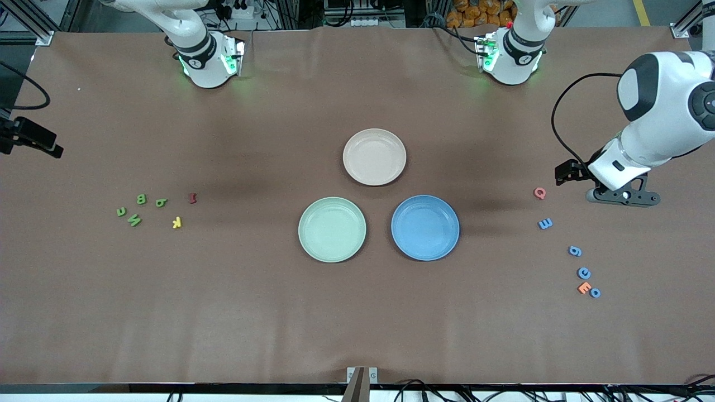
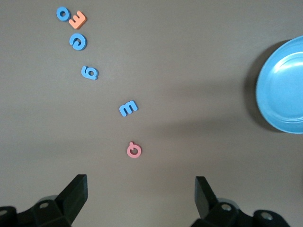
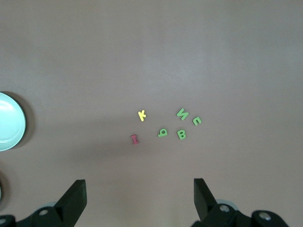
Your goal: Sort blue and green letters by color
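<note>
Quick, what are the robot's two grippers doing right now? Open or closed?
Left gripper: open, holding nothing, over the table by the pink letter.
Right gripper: open, holding nothing.

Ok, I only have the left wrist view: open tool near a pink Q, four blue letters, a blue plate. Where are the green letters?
Observer: Four green letters lie toward the right arm's end of the table, none on a plate.
Operator: Is there a green plate?
Observer: Yes, a green plate beside the blue plate, toward the right arm's end.
Operator: And the right tool?
Observer: The right tool is open, over the table by the green letters.
</note>
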Robot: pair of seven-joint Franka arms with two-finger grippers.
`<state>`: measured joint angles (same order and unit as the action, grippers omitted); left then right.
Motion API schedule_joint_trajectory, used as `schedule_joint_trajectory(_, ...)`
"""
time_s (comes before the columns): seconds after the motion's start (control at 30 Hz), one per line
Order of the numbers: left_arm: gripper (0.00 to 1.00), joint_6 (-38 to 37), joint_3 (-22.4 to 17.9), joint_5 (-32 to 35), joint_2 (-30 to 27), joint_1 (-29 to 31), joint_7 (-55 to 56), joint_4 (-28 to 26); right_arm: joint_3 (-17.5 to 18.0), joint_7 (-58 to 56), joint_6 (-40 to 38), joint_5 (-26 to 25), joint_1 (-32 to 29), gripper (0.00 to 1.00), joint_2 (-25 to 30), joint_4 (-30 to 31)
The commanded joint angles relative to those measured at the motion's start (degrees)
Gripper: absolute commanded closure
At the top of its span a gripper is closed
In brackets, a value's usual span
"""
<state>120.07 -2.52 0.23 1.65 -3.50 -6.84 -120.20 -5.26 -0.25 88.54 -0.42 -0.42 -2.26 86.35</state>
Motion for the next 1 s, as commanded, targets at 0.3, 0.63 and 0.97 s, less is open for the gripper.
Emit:
schedule_joint_trajectory(0.3, 0.00, 19.6, 0.1, 1.4, 7.2, 2.9, -4.6, -7.6, -0.2, 0.9, 25.3, 1.0, -3.1, 0.00, -5.8, 15.1)
schedule_joint_trajectory(0.63, 0.00, 30.5, 0.1, 1.3, 17.1, 6.0, -4.3, -7.4, -0.3, 1.0, 41.5, 1.1, -4.0, 0.00, -8.1, 26.6)
schedule_joint_trajectory(0.97, 0.00, 33.6, 0.1, 0.9, 21.9, 5.9, 3.4, -6.9, -0.2, 1.0, 53.0, 1.1, -5.3, 0.00, -13.3, 32.4)
